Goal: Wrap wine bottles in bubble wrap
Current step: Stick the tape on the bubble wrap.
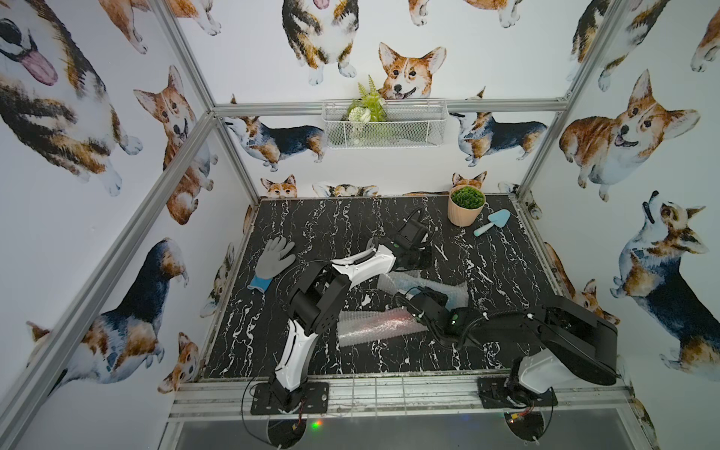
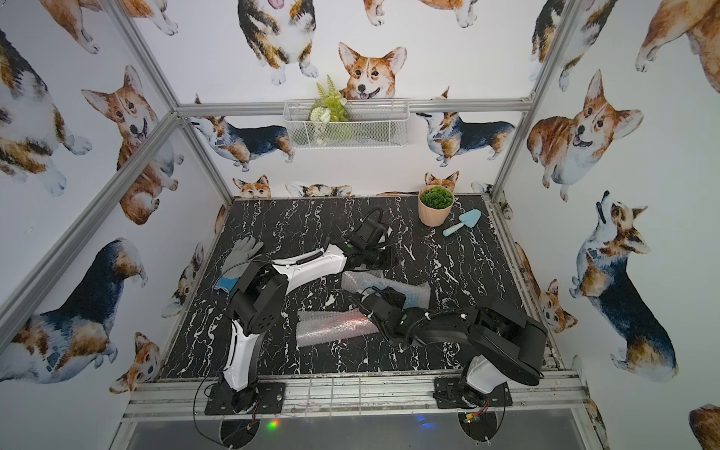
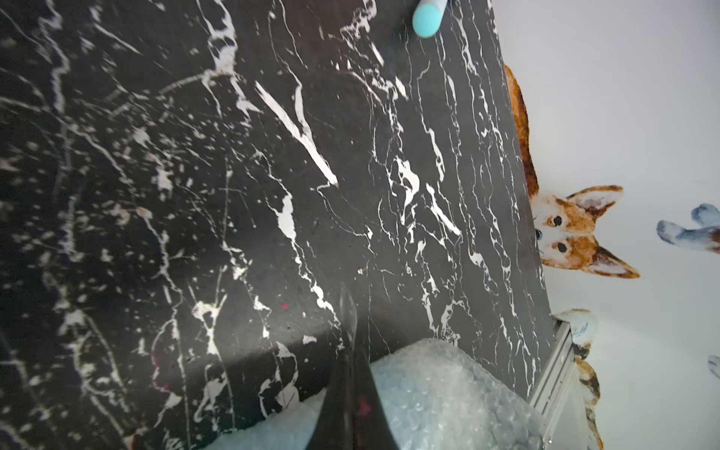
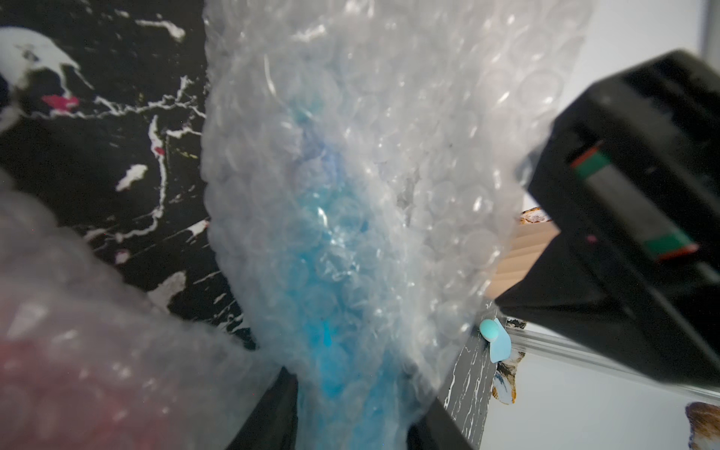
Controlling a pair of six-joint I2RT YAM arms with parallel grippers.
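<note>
Bubbled clear film covers both bottles on the black marble table (image 1: 311,226). Just off centre toward 3 o'clock lies the blue bottle (image 4: 327,249), rolled in bubble wrap (image 4: 389,148). The right gripper (image 4: 350,424) has a finger on either side of that roll, pressed against the film and grasping it. The red-pink bottle (image 1: 383,324) lies rolled in its own sheet (image 1: 358,331) toward 6 o'clock, close to the blue roll. The left gripper (image 3: 350,350) is clenched, fingers together, just beside the blue roll on its 12 o'clock side. A grey glove (image 1: 274,257) lies at 9 o'clock. A plant pot (image 1: 463,214) and a pale blue trowel (image 1: 491,221) sit near 1 o'clock.
</note>
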